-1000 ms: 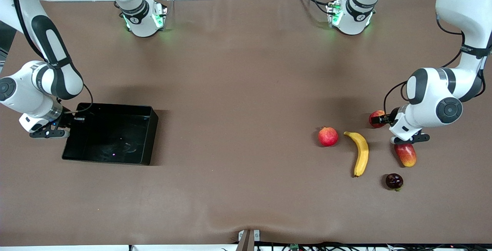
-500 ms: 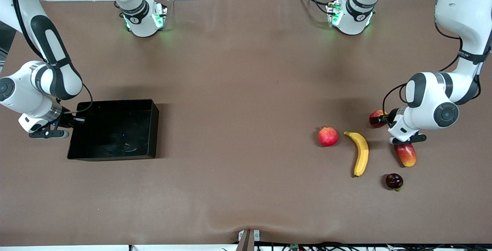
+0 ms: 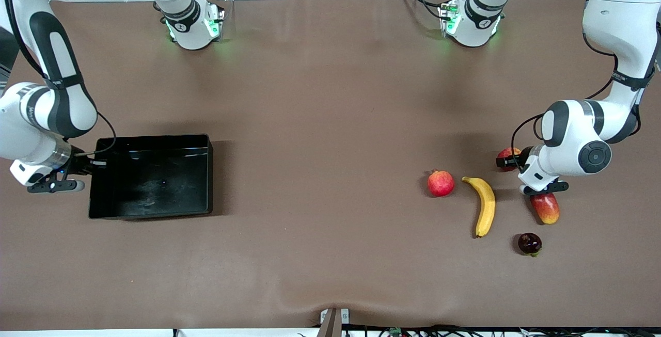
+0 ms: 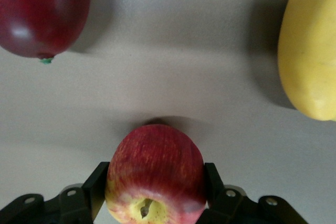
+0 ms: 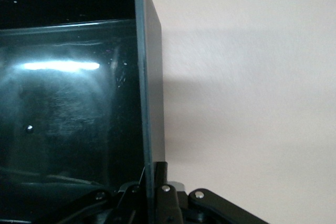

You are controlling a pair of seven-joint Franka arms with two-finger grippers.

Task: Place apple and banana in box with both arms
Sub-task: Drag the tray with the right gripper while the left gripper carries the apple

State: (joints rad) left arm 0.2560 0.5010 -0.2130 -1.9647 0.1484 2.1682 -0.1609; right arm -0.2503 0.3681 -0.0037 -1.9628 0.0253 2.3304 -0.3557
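The red, yellow-streaked apple (image 3: 505, 155) lies on the table at the left arm's end. My left gripper (image 3: 512, 161) is shut on it, with a finger pressed on each side of the apple (image 4: 156, 156). The long yellow banana (image 3: 485, 205) lies nearer the front camera than the apple, and part of the banana (image 4: 310, 45) shows in the left wrist view. The black box (image 3: 204, 182) sits at the right arm's end. My right gripper (image 3: 93, 164) is shut on the box's end wall (image 5: 148, 103), one finger inside and one outside.
A pinkish-red round fruit (image 3: 440, 182) lies beside the banana, toward the right arm's end. A red-yellow mango (image 3: 545, 207) lies under the left wrist, and a dark purple fruit (image 3: 530, 243) lies nearer the front camera. Brown cloth covers the table.
My right gripper raised the box and turned it square to the table edge. My left gripper's fingers have closed in on the apple.
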